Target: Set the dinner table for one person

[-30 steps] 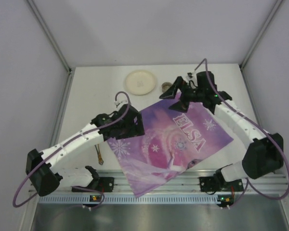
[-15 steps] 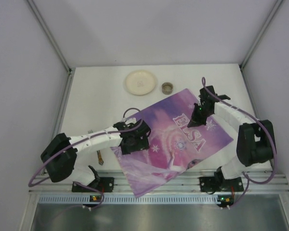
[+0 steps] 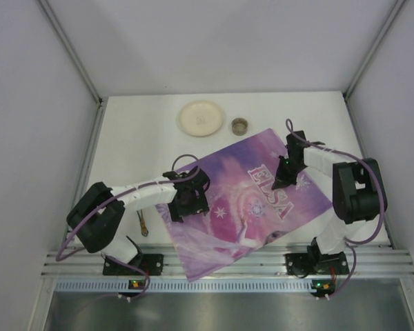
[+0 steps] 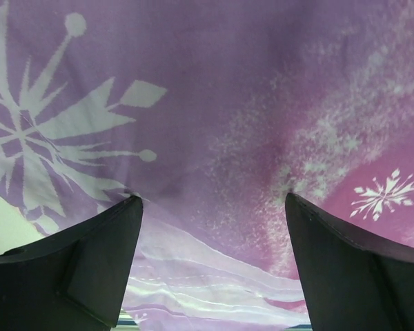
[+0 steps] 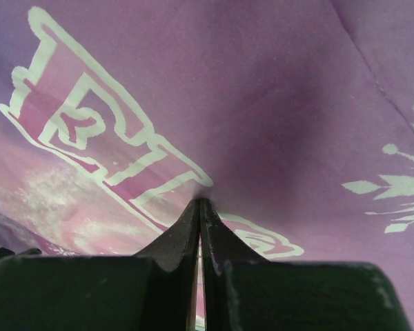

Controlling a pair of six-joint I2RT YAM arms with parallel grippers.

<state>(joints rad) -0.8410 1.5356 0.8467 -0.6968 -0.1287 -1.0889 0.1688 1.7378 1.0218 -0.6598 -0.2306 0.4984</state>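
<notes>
Left jaws spread over placemat (image 3: 228, 176); right jaws pinching it.

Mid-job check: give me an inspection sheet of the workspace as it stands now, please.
Surface: dinner table white and flat; ribbed rail along the near edge.
Job's things: placemat lies skewed, its near corner over the rail; plate and small round cup at the far side, off the mat; utensil beside the left arm, type unclear.
Clutter: nothing seen.
Grippers: left pincer open, on the mat's snowflake side; right pincer shut, tips on the mat by the lettering.
Cables: purple cables loop off each arm.
Surroundings: white walls with metal posts.
</notes>
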